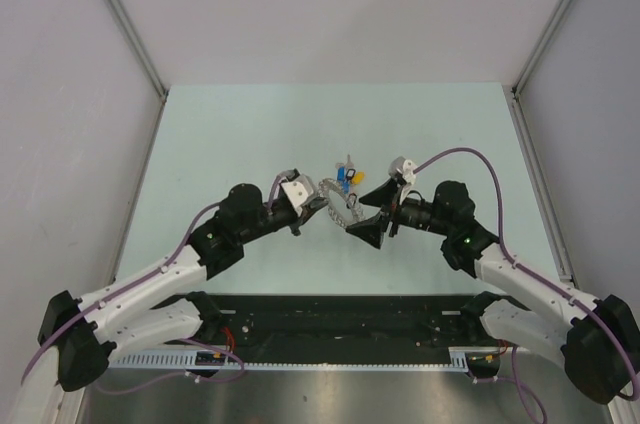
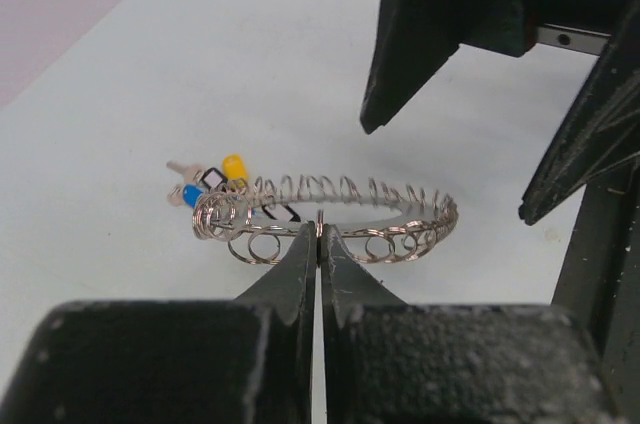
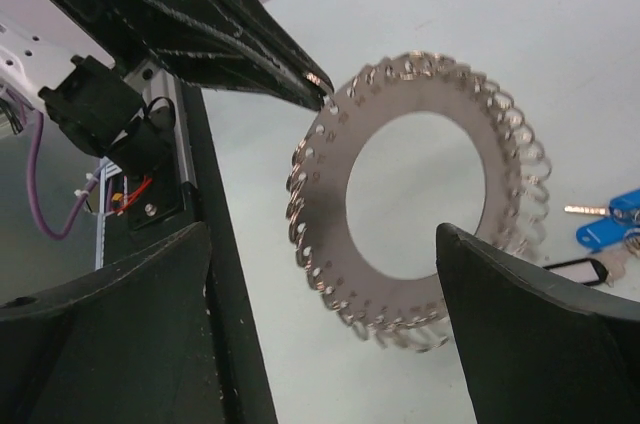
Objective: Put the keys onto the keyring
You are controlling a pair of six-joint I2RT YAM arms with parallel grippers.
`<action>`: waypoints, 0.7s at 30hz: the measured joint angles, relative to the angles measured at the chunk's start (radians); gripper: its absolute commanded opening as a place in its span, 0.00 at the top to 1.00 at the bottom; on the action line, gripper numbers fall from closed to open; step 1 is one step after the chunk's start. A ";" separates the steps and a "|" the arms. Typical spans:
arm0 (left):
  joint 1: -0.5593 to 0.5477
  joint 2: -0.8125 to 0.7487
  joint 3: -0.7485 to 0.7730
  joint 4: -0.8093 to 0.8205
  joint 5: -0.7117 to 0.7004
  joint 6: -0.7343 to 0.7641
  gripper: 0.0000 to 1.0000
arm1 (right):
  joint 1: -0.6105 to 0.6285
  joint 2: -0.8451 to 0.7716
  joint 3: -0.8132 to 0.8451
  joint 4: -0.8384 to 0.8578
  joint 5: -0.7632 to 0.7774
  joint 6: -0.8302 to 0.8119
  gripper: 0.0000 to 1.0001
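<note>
The keyring (image 1: 340,208) is a flat silvery disc with an open centre and small wire loops round its rim. My left gripper (image 1: 318,206) is shut on one loop at the ring's near edge (image 2: 321,226) and holds the keyring (image 2: 345,206) high above the table. In the right wrist view the keyring (image 3: 325,194) hangs tilted between my open right gripper's (image 3: 325,329) wide-apart fingers (image 3: 540,324), which do not touch it. The keys (image 1: 347,179), with blue and yellow heads (image 2: 215,182), lie by the ring's far side (image 3: 610,229). Whether they hang on it I cannot tell.
The pale green table (image 1: 230,134) is walled by grey panels on the left, right and back. A black rail with cabling (image 1: 330,329) runs along the near edge between the arm bases. My right gripper (image 1: 372,212) faces the left one across the ring.
</note>
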 measured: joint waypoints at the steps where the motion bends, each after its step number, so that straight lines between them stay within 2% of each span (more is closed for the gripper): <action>1: 0.002 -0.007 -0.014 0.019 0.017 0.001 1.00 | 0.001 0.003 0.002 0.010 -0.006 -0.002 0.03; 9: 0.029 -0.021 -0.053 0.109 0.155 -0.012 0.98 | 0.002 0.025 0.041 0.060 -0.058 -0.021 0.11; 16: 0.062 -0.021 -0.058 0.203 0.274 -0.071 0.98 | 0.002 0.053 0.058 0.076 -0.111 -0.043 0.23; 21: 0.064 -0.021 -0.060 0.228 0.303 -0.085 0.98 | 0.002 0.055 0.069 0.077 -0.132 -0.061 0.25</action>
